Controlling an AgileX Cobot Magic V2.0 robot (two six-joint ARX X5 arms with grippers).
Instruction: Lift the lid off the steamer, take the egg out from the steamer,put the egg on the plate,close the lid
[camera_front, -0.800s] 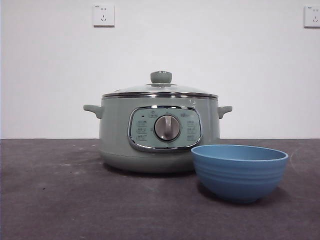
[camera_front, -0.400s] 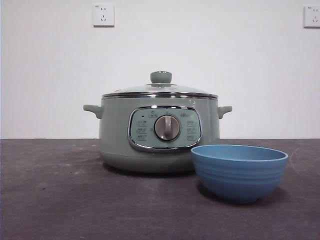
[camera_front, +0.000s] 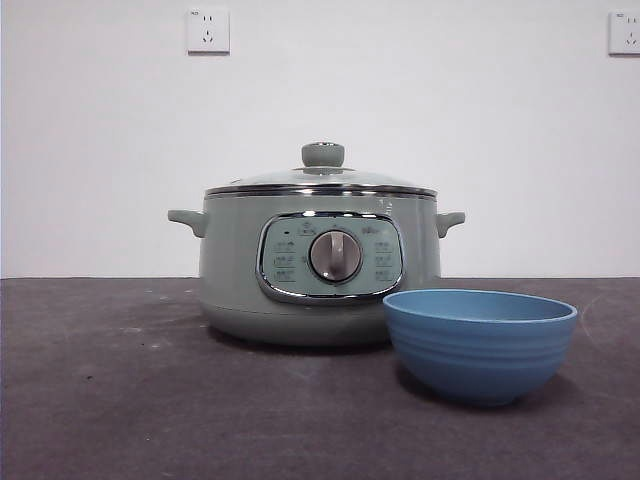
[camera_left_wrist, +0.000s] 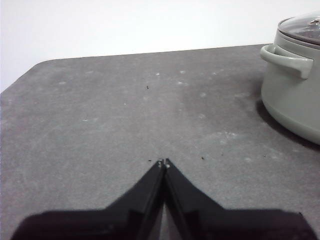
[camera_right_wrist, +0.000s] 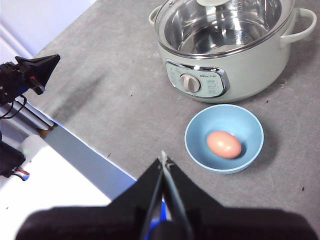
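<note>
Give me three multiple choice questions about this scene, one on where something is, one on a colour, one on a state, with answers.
1. Where is the egg?
A. in the blue bowl
B. in the steamer
C. on the table

2. What colour is the lid knob?
A. red
B. pale sage green
C. black

3. How are the left end effector and right end effector?
A. both open
B. one holds the egg
C. both shut, empty

Answers: 1 A, the right wrist view shows it lying in the bowl. 2 B, it matches the steamer. 3 C, the jaws meet in both wrist views.
</note>
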